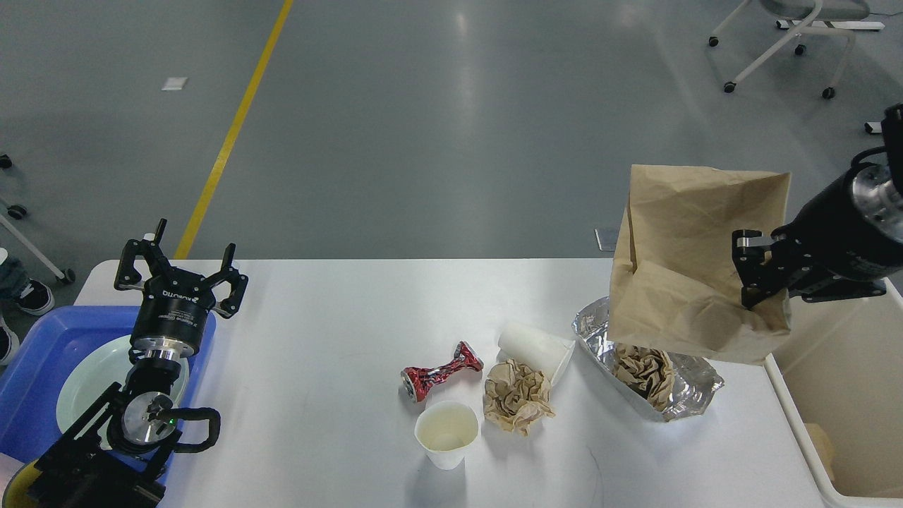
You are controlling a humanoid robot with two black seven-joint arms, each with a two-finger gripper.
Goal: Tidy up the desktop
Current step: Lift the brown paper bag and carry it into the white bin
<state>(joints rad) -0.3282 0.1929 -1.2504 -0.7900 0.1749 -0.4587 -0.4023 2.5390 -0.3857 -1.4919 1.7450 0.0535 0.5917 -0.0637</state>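
The white desktop (338, 339) holds a crushed red can (442, 372), an upright white paper cup (446, 433), a white cup lying on its side (537, 351), a crumpled brown paper ball (517, 396) and a foil tray (670, 381) with crumpled brown paper in it. My right gripper (753, 271) is shut on a brown paper bag (691, 264) and holds it in the air above the foil tray, near the table's right end. My left gripper (176, 264) is open and empty above the table's far left corner.
A blue plastic tray (42, 353) with a pale green plate (88, 381) sits at the left edge under my left arm. A cream-white bin (839, 395) stands at the table's right end. A wheeled chair base (783, 42) is on the floor far back right.
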